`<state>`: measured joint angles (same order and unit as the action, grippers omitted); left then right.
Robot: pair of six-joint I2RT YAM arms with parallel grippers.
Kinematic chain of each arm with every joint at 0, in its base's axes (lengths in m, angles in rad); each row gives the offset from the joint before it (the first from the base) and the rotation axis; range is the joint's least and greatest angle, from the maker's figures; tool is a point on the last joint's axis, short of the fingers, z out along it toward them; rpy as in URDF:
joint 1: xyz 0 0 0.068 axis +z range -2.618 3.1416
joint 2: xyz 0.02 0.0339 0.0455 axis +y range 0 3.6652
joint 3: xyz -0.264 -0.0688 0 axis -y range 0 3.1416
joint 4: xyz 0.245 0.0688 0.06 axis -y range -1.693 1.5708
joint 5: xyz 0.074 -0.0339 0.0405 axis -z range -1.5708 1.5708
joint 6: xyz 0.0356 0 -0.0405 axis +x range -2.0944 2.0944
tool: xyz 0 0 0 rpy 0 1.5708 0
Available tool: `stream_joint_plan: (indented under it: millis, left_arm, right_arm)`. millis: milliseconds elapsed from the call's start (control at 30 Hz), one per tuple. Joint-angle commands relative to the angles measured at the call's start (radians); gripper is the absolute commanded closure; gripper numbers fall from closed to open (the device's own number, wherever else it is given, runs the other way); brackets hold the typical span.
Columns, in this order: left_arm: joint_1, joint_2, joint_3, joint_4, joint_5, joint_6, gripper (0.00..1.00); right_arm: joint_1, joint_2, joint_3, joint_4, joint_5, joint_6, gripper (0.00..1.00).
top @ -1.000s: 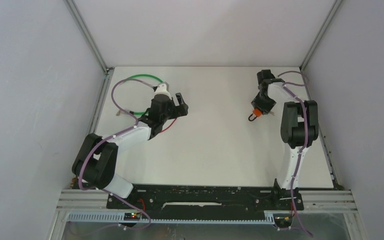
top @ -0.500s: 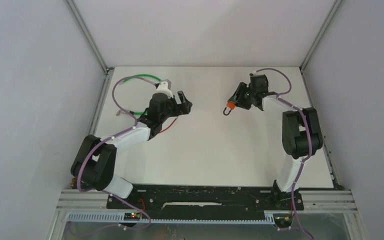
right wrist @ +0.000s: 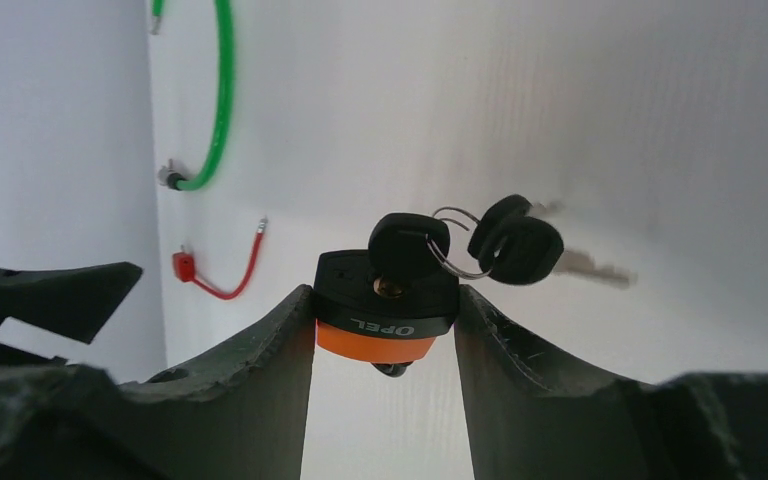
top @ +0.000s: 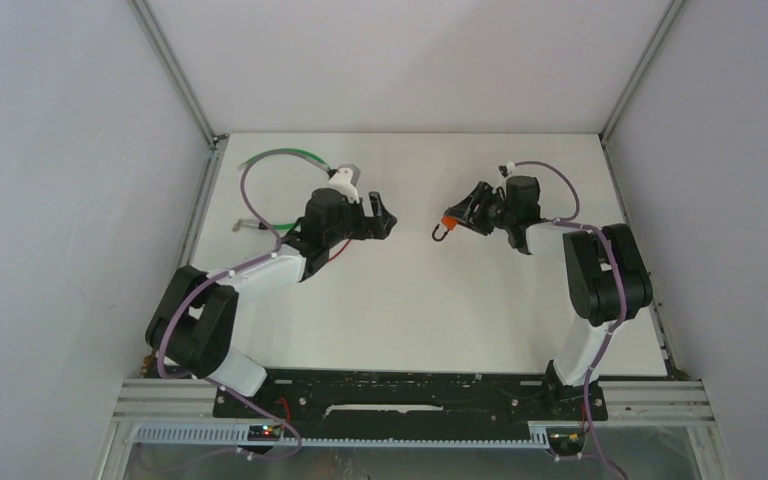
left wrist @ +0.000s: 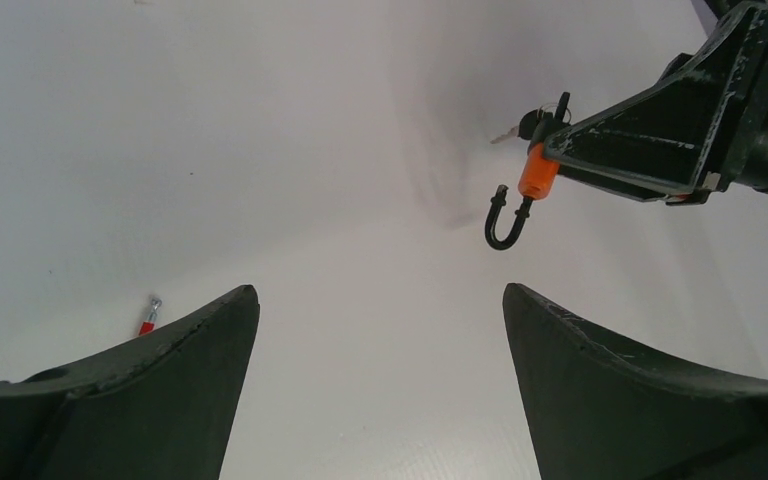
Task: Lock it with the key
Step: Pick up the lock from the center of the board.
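My right gripper (right wrist: 385,292) is shut on an orange and black padlock (right wrist: 380,318), pinching its body from both sides. A black-headed key (right wrist: 408,243) sits in the keyhole, and two more keys hang from its ring. In the left wrist view the padlock (left wrist: 531,174) has its black shackle (left wrist: 506,228) pointing down, one end free of the body. From above, the padlock (top: 447,221) hangs over the table's middle, held out toward my left gripper (top: 384,216). That left gripper (left wrist: 380,300) is open with nothing between its fingers, a short way from the lock.
A green cable (top: 278,155) loops at the back left of the white table (top: 430,310). A red lead (right wrist: 224,282) lies beside the left arm, and its tip (left wrist: 148,316) shows by my left finger. Grey walls close in both sides and the back.
My right arm swung the padlock from the right side toward the table's middle and turned it to face left. My left gripper edged right toward it, still open.
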<state>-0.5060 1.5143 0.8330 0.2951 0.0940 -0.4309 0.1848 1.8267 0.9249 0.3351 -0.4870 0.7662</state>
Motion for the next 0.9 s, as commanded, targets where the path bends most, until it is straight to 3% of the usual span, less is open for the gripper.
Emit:
stream_joint_plan:
  millis: [0,200,333,433,567,633,867]
  left_arm:
    - [-0.017,-0.014,0.059,-0.005,0.018,0.07,0.05]
    - [-0.046,-0.013,0.073,-0.018,-0.008,0.13,0.06]
    - [-0.052,-0.007,0.068,0.0,-0.009,0.131,0.05]
    - [-0.057,0.004,0.08,-0.02,-0.019,0.14,0.05]
    - [-0.066,0.015,0.094,-0.046,-0.052,0.162,0.06]
    - [-0.07,0.017,0.098,-0.057,-0.074,0.172,0.06]
    - [-0.072,0.014,0.101,-0.08,-0.161,0.185,0.06]
  right_arm:
    - [0.002,-0.067,-0.026,0.281,-0.084,0.085,1.0]
    - [-0.003,0.003,-0.048,0.424,-0.143,0.156,1.0]
    - [-0.008,0.02,-0.048,0.413,-0.132,0.171,1.0]
    - [0.006,-0.014,-0.022,0.264,-0.057,0.087,1.0]
    - [0.065,-0.038,0.086,-0.044,0.117,-0.062,0.92]
    - [0.082,-0.016,0.125,-0.111,0.149,-0.08,0.78]
    - [0.098,0.114,0.254,-0.295,0.146,-0.092,0.66]
